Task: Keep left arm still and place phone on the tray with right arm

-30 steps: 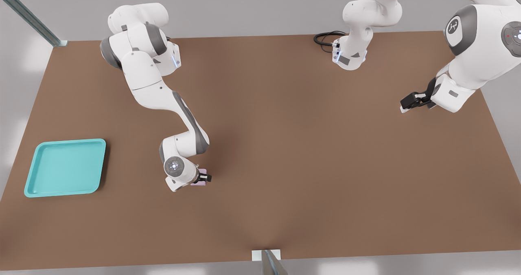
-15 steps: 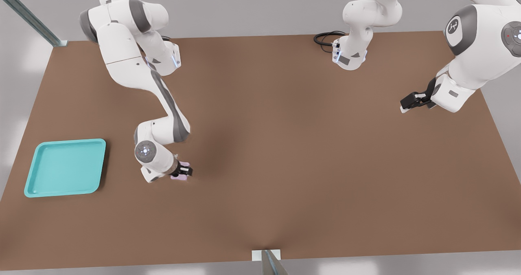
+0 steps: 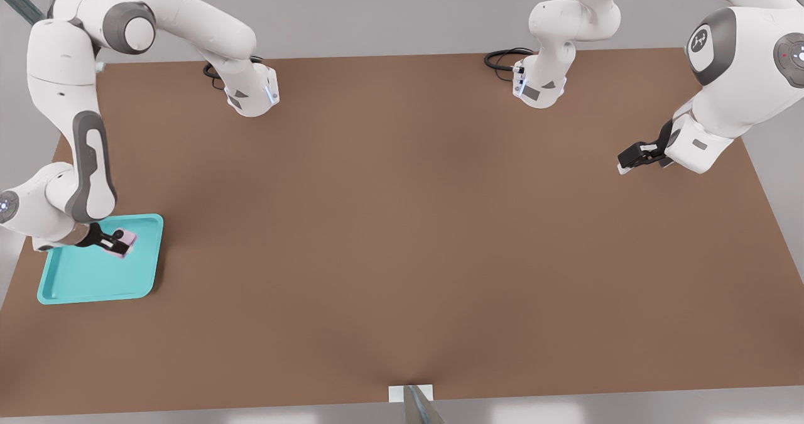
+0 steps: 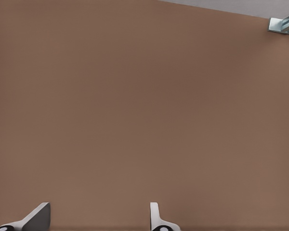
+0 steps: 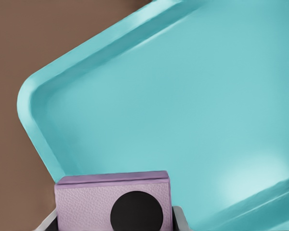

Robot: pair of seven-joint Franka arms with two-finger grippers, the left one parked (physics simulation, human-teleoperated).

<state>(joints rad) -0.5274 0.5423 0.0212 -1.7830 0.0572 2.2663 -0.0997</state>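
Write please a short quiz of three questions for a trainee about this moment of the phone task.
1. True or false: the gripper is shut on the phone.
2. Over what does the phone hang? A) bare table B) the turquoise tray C) the cable
3. What colour is the phone's case?

Key: 1 true. 2 B. 3 pale pink-lilac.

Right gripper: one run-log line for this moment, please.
gripper: shut on small pale pink-lilac phone | position: over shallow turquoise plastic tray | phone: not released
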